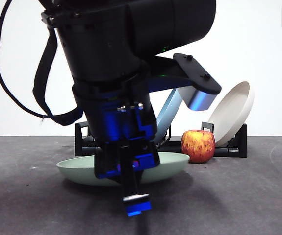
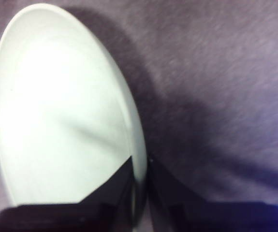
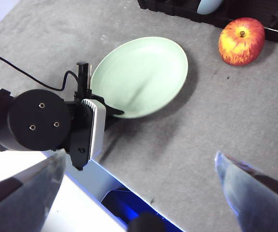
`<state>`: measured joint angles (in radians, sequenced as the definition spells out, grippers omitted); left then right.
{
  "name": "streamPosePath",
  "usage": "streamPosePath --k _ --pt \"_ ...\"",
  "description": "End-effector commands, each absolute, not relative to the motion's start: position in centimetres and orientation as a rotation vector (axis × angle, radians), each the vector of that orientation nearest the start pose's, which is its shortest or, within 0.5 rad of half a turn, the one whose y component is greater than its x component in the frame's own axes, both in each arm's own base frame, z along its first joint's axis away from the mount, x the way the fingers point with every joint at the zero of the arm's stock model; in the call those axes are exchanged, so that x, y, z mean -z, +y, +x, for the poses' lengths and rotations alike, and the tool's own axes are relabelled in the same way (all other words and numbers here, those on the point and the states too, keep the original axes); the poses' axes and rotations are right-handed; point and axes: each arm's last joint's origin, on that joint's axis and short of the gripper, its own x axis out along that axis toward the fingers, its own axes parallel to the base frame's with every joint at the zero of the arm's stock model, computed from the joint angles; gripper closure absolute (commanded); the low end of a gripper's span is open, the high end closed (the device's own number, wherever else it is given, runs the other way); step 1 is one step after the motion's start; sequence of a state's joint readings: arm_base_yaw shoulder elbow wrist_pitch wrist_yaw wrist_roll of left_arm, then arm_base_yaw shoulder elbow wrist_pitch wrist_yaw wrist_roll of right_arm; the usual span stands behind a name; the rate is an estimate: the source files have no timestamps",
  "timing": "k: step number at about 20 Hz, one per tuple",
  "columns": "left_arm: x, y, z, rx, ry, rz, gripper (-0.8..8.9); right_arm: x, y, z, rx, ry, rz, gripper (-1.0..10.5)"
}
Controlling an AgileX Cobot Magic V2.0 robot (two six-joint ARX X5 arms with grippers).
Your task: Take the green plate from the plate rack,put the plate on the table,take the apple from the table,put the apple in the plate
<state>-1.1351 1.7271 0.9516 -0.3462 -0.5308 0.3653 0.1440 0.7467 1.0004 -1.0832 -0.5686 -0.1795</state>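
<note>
The green plate (image 1: 77, 171) is seen tilted over the table (image 1: 248, 196), its near side still held up, in front of the plate rack (image 1: 231, 147), with its rim pinched between the jaws of the left gripper (image 2: 139, 181). The apple (image 1: 198, 146) stands on the table just beside the plate's far edge, close to the rack, where a beige plate (image 1: 231, 112) and a blue plate (image 1: 167, 115) are held leaning.

The main risk is judged to lie in the release: if the jaws are drawn away before being fully spread, the rim could be dragged or tipped, and the plate could be pushed against the apple, which would then roll. A lift begun while the rim is pinched would raise that side of the plate further off the table.

The left arm is seen reaching down steeply in the front view, its wrist low over the near rim and its jaws closed on the plate's edge from the side. The right gripper (image 3: 139, 193) is held high above the table, well apart from the plate and apple, with its jaws spread wide and nothing between them
</note>
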Motion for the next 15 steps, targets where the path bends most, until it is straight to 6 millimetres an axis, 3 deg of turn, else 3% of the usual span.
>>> streamPosePath --k 1,5,7,11,15 --pt "-14.5 -28.3 14.4 0.714 0.712 1.142 5.88 -33.6 3.2 10.7 -0.742 0.756 0.021 3.8" --pt "-14.8 -28.2 14.3 0.711 0.713 1.136 5.61 -33.6 3.1 10.7 -0.742 0.757 0.021 3.8" --pt "-15.9 -28.2 14.3 0.702 0.726 1.127 5.60 -33.6 3.2 10.7 -0.742 0.757 0.021 3.8" --pt "-20.5 -28.1 14.1 0.675 0.754 1.005 5.56 -33.5 3.2 10.9 -0.742 0.763 0.022 3.8" --pt "-26.3 -27.5 13.1 0.835 0.820 0.795 5.57 -33.5 3.4 12.3 -0.731 0.746 0.041 3.8"
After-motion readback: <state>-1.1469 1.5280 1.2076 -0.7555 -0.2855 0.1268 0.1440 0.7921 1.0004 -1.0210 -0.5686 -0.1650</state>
